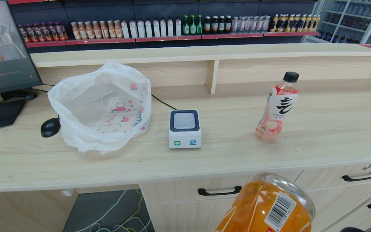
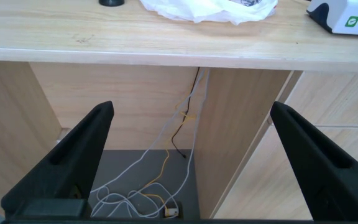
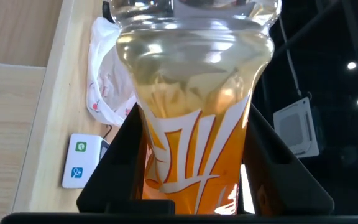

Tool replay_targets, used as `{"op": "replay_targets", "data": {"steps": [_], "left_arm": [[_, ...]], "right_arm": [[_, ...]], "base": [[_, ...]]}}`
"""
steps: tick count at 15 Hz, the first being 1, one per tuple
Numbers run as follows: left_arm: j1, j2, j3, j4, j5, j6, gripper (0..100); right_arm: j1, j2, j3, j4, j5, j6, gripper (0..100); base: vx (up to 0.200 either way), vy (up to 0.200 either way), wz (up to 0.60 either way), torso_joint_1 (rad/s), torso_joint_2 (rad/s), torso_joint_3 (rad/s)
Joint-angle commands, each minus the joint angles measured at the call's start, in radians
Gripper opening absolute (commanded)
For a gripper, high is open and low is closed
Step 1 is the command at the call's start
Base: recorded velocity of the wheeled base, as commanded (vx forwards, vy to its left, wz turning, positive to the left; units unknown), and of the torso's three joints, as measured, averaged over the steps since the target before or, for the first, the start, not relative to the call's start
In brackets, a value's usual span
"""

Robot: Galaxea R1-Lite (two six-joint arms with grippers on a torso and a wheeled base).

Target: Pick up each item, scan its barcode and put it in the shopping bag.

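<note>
before the counter [image 1: 224,154], right gripper [image 3: 194,165] clamps orange jar [image 1: 266,206]; left gripper [image 2: 191,112] gapes.

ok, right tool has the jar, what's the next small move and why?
Probably swing the right tool left over the scanner and roll the glass jar so its barcode faces it. The jar is held out in front of the counter, barcode turned upward, not toward the scanner.

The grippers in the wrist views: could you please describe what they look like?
The left gripper has two matte black fingers, wedge-shaped, broad at the base and tapering to the tips. The right gripper has the same black, angular fingers.
</note>
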Motion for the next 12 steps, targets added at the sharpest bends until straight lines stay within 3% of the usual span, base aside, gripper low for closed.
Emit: {"op": "replay_targets", "data": {"steps": [1,5,12], "left_arm": [[0.000,0.000,0.000,0.000,0.000,0.000,100],[0.000,0.000,0.000,0.000,0.000,0.000,100],[0.000,0.000,0.000,0.000,0.000,0.000,100]], "right_arm": [[-0.001,-0.001,0.008,-0.001,-0.001,0.029,0],[-0.044,-0.052,0.019,-0.001,-0.001,0.166,0],[-0.176,-0.201,0.184,-0.001,-0.004,0.644,0]], "base": [[0.000,0.000,0.00,0.000,0.00,0.000],[0.000,0.000,0.00,0.000,0.00,0.000],[0.000,0.000,0.00,0.000,0.00,0.000]]}}
